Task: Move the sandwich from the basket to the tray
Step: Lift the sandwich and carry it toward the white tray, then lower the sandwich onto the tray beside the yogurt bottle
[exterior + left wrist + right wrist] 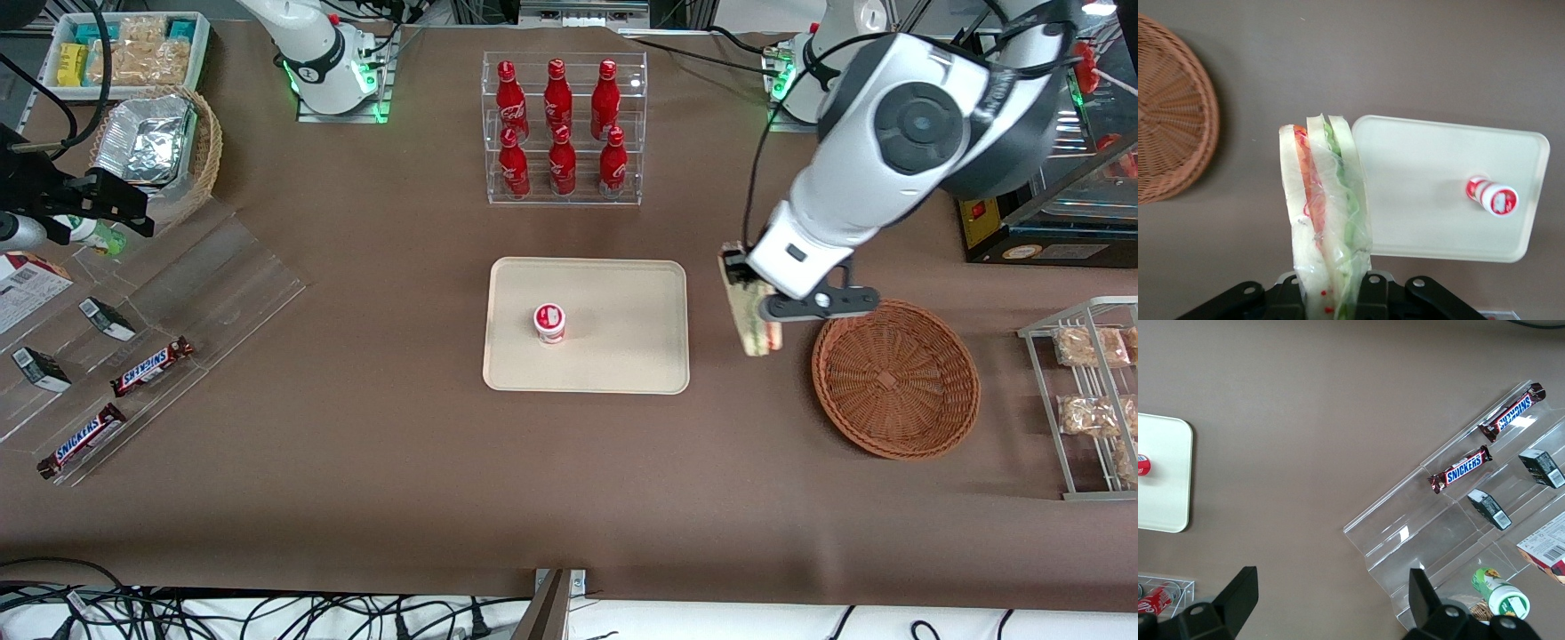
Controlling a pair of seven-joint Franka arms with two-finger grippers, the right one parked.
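The wrapped wedge sandwich [754,318] [1326,220] hangs in the air, with white bread and red, orange and green layers showing. My left gripper [743,283] [1331,300] is shut on its thick end, above the bare cloth between basket and tray. The round brown wicker basket [896,380] [1170,117] lies empty toward the working arm's end of the table. The flat beige tray [613,293] [1425,173] sits mid-table, with the sandwich's tip just over its rim in the left wrist view.
A small red-and-white cup [549,323] [1492,196] stands on the tray. An acrylic rack of red bottles [562,129] stands farther from the front camera. A wire rack of beige snacks [1089,391] sits beside the basket. Acrylic steps with Snickers bars [151,366] lie toward the parked arm's end.
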